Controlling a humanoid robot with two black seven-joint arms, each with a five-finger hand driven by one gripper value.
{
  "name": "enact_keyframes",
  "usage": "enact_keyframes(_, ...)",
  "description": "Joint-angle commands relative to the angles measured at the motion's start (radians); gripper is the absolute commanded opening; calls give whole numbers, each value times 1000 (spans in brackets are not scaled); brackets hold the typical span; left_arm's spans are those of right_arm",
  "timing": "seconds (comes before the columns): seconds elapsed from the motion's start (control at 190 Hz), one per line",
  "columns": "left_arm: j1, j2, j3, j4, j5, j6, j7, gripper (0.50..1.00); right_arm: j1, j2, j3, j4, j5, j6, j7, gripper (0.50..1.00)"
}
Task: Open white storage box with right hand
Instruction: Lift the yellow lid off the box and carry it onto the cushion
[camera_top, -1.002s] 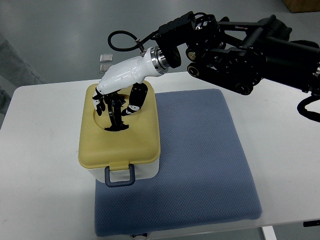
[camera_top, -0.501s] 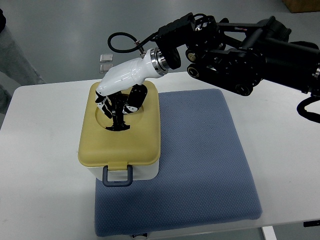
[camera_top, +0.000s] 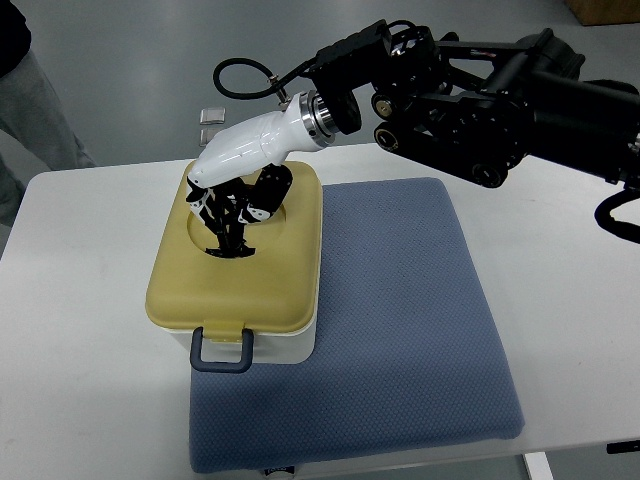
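Observation:
The white storage box (camera_top: 275, 347) stands on the left part of a blue mat (camera_top: 400, 330). Its yellow lid (camera_top: 255, 290) has a round recess with a black handle (camera_top: 232, 245) in it. My right hand (camera_top: 232, 215), white and black, reaches down from the right into that recess with its fingers curled around the handle. The lid sits raised and pushed towards the front left, overhanging the white base. A grey-blue latch (camera_top: 222, 352) hangs at the box's front edge. The left arm does not show.
The mat lies on a white table (camera_top: 80, 350). My black right arm (camera_top: 480, 90) spans the upper right above the table's far edge. A person's leg (camera_top: 40, 110) stands on the floor at the upper left. Two small packets (camera_top: 212, 122) lie on the floor behind the table.
The lid has risen and shifted towards the front left with my right hand in its recess. The latch has moved left with it. A person's leg has come further into view at the upper left.

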Motion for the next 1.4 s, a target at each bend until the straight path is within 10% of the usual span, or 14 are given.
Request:
enact_keyframes(0.0,0,0,0,0,0,0,0,1000,12,-11,4,-2,3,-2,3,500)
enact_keyframes(0.78,0,0,1,0,0,0,0,1000,-121,-444,28,-18,16,-66,3,500)
enact_keyframes(1.397,0,0,0,0,0,0,1,1000,-334,-456,27,-54,3,-173,3,500)
